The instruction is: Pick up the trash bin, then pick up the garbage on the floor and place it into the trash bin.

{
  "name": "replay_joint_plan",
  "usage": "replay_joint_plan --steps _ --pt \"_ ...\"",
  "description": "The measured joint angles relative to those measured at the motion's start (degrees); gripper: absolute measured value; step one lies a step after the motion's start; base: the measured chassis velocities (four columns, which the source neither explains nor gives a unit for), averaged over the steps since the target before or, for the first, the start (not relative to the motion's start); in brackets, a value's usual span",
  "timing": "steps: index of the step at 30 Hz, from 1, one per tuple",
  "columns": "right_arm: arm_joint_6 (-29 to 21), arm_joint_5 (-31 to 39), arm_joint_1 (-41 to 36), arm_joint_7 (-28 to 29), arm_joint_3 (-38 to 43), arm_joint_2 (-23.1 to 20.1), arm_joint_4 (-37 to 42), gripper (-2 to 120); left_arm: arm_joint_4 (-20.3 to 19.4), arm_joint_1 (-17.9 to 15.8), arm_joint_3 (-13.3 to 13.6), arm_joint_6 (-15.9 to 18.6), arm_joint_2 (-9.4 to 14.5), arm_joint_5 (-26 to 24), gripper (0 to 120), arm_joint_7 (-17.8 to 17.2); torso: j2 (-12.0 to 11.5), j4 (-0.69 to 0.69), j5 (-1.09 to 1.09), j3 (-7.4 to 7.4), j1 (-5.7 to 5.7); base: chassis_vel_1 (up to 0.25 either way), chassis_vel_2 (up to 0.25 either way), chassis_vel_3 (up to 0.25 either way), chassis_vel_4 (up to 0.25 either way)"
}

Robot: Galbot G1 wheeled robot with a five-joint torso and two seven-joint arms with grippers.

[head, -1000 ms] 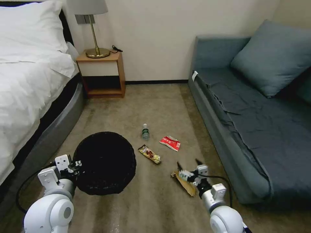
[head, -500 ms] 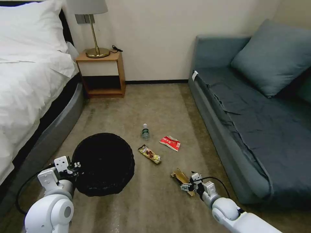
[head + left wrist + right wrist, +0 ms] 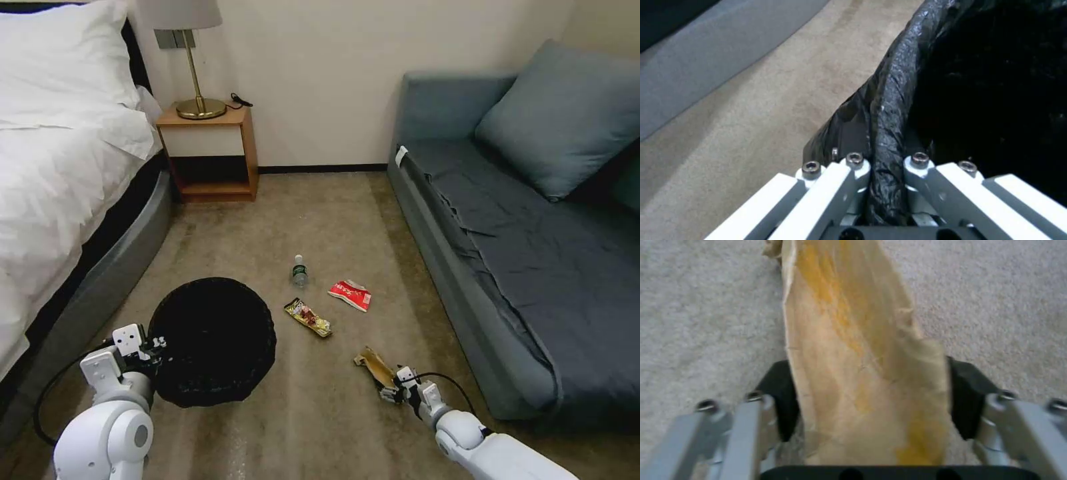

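The black mesh trash bin (image 3: 213, 340) with its black liner is at the lower left in the head view. My left gripper (image 3: 157, 347) is shut on its near rim (image 3: 893, 100), the liner pinched between the fingers (image 3: 853, 163). The garbage lies on the carpet: a clear bottle (image 3: 300, 272), a red-white packet (image 3: 350, 295), a yellow-red candy wrapper (image 3: 308, 317) and a brown paper wrapper (image 3: 372, 363). My right gripper (image 3: 393, 388) is down at the floor, open. Its black pads (image 3: 778, 400) stand on either side of the brown wrapper (image 3: 853, 340), which lies flat between them.
A white bed (image 3: 60, 187) runs along the left and a blue-grey sofa (image 3: 533, 267) along the right. A wooden nightstand (image 3: 213, 153) with a lamp stands at the back wall. Open carpet lies between the bin and the sofa.
My right arm has dropped to the floor and its fingers have narrowed around the near end of the brown wrapper. The bin has shifted slightly toward me in the left gripper.
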Motion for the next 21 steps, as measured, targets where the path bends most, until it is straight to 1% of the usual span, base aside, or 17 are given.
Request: replay_joint_plan --steps 1,5,6,9,10,11,13,14,18,21 --pt "0.0 0.0 0.0 0.0 0.0 0.0 0.0 65 0.0 0.0 0.0 0.0 0.0 0.0 3 0.0 0.0 0.0 0.0 0.0 0.0 0.0 0.0 0.0 0.0" --pt "0.62 -0.26 -0.57 0.02 0.61 0.1 -0.02 47 0.01 0.04 -0.12 -0.14 0.01 0.03 3 0.04 0.0 0.0 0.0 0.0 0.0 0.0 0.0 0.0 0.0" --pt "0.62 -0.26 -0.57 0.02 0.61 0.1 -0.02 47 0.01 0.04 -0.12 -0.14 0.01 0.03 3 0.04 0.0 0.0 0.0 0.0 0.0 0.0 0.0 0.0 0.0" --pt "0.74 -0.27 -1.19 0.13 1.16 -0.25 0.74 33 0.27 0.0 0.02 -0.33 -0.06 0.21 3 0.09 0.0 0.0 0.0 0.0 0.0 0.0 0.0 0.0 0.0" --pt "0.8 -0.26 -1.32 0.19 1.24 -0.39 0.95 30 0.36 -0.05 0.1 -0.35 -0.12 0.27 3 0.09 0.0 0.0 0.0 0.0 -0.01 0.0 0.0 0.0 0.0" --pt "0.8 -0.26 -1.32 0.19 1.24 -0.39 0.95 30 0.36 -0.05 0.1 -0.35 -0.12 0.27 3 0.09 0.0 0.0 0.0 0.0 -0.01 0.0 0.0 0.0 0.0" --pt "0.9 -0.22 -1.48 0.23 1.32 -0.78 1.39 19 0.46 -0.12 0.28 -0.39 -0.19 0.37 3 0.11 0.0 0.0 -0.01 0.0 0.0 0.0 0.0 0.0 0.0" --pt "0.9 -0.22 -1.48 0.23 1.32 -0.78 1.39 19 0.46 -0.12 0.28 -0.39 -0.19 0.37 3 0.11 0.0 0.0 -0.01 0.0 0.0 0.0 0.0 0.0 0.0" --pt "1.07 0.22 -1.67 0.28 1.33 -1.22 2.42 3 0.53 -0.17 0.34 -0.39 -0.21 0.4 3 0.13 0.0 0.0 -0.01 0.0 -0.01 0.0 0.0 0.0 0.0" --pt "1.22 0.58 -1.9 0.38 1.41 -1.42 3.38 0 0.56 -0.17 0.44 -0.39 -0.22 0.4 3 0.15 0.0 0.0 0.0 0.0 -0.01 0.0 0.0 0.0 0.0"
